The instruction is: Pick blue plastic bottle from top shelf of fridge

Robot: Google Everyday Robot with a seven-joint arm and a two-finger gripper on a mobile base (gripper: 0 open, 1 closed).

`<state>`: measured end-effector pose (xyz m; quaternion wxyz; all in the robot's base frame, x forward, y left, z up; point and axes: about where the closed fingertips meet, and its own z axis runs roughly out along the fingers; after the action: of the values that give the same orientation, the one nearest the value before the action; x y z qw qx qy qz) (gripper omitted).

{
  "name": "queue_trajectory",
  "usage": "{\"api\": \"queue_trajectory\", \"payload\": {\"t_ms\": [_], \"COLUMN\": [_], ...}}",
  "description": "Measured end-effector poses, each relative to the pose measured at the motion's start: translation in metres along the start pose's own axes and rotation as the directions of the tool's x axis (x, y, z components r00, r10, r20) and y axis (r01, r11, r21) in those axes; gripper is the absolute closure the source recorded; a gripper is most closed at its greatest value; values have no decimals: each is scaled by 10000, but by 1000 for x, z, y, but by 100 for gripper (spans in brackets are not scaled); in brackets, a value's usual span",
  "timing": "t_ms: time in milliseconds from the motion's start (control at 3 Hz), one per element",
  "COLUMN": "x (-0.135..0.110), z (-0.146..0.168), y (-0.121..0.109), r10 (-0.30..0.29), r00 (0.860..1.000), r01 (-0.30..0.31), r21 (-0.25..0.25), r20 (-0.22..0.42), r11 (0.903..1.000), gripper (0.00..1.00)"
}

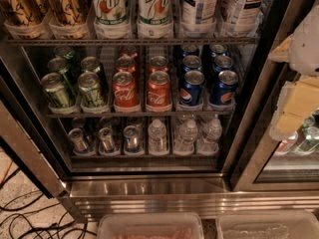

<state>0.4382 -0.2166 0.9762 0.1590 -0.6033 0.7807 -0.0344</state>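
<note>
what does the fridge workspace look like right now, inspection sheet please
surface: top shelf, wire rack, full of upright tall bottles
job's things: blue plastic bottle upright, right of the 7up bottles, twin bottle beside it, inside the fridge
clutter: amber bottles on the same rack; cans and water bottles below
grippers: gripper at the right edge, outside the racks, touching no bottle
cables: dark cables on floor, lower left
surroundings: two clear bins below the fridge

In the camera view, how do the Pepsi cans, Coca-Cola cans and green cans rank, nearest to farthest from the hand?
The hand is at the right edge.
1. The Pepsi cans, right.
2. The Coca-Cola cans, centre.
3. The green cans, far left.
</note>
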Motion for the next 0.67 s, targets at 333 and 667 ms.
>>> {"api": "queue_trajectory", "payload": {"t_ms": [333, 667], "x": [-1, -33], "z": [0, 12], "y": [0, 2], "r10": [1, 198], "r00": [10000, 9984], "r01": [-1, -196], "r21": [17, -49], "r20": [34, 539], "r11": [10000, 9998], "gripper": [0, 0]}}
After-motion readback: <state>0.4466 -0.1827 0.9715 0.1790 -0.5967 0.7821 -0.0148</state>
